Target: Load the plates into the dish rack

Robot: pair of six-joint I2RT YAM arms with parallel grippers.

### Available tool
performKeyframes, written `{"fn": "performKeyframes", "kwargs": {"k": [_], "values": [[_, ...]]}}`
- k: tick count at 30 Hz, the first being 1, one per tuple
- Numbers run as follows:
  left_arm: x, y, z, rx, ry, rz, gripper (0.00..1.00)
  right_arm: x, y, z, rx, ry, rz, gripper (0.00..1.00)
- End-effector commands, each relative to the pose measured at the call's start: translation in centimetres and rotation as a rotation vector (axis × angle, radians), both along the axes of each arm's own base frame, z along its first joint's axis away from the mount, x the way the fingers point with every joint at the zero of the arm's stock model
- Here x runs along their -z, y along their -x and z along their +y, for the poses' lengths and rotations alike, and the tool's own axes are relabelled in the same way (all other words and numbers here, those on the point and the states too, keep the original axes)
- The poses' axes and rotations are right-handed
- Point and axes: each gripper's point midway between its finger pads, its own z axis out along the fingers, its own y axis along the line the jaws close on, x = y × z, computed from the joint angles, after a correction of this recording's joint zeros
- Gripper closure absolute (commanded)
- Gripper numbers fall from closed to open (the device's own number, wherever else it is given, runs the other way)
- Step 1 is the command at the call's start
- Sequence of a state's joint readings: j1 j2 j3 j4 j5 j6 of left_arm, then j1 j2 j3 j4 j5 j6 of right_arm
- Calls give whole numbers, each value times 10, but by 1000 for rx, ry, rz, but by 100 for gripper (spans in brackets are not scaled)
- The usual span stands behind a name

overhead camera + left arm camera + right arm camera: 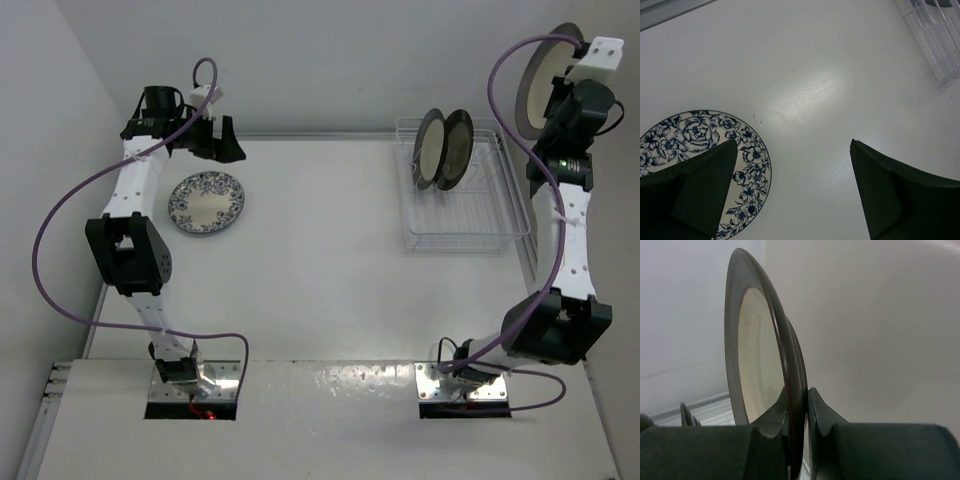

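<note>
Right wrist, plate [757, 370] between fingers [825, 417] (upright)

The white table [320, 290] carries 2 loose things. The blue floral plate [206, 203] lies flat and face up at about 9 o'clock from the table's middle, near the left edge. The dish rack [465, 244] stands at about 2 o'clock by the right edge, well apart from that plate. The left arm's base [195, 378] and the right arm's base [465, 380] sit along the 6 o'clock edge.
</note>
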State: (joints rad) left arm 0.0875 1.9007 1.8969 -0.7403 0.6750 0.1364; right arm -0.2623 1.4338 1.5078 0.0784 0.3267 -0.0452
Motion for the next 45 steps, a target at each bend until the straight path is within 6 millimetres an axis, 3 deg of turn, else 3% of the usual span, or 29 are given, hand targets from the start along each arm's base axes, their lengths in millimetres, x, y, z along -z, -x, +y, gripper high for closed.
{"fn": "performKeyframes", "kwargs": {"k": [1, 7, 19, 26, 36, 45], "values": [[-21, 4, -3, 9, 19, -49, 0, -44, -15, 15, -117, 122, -105, 100], [-14, 6, -3, 9, 21, -31, 0, 17, -44, 21, -182, 61, -9, 100], [-7, 8, -1, -5, 9, -20, 0, 84, -71, 14, -81, 11, 149, 100], [-7, 8, -1, -5, 9, -19, 0, 100, -86, 18, -90, 16, 156, 100], [-3, 9, 0, 0, 4, -16, 0, 93, -103, 14, -57, 87, 147, 100], [-2, 8, 1, -7, -2, -15, 0, 135, -122, 29, -154, 62, 226, 100]]}}
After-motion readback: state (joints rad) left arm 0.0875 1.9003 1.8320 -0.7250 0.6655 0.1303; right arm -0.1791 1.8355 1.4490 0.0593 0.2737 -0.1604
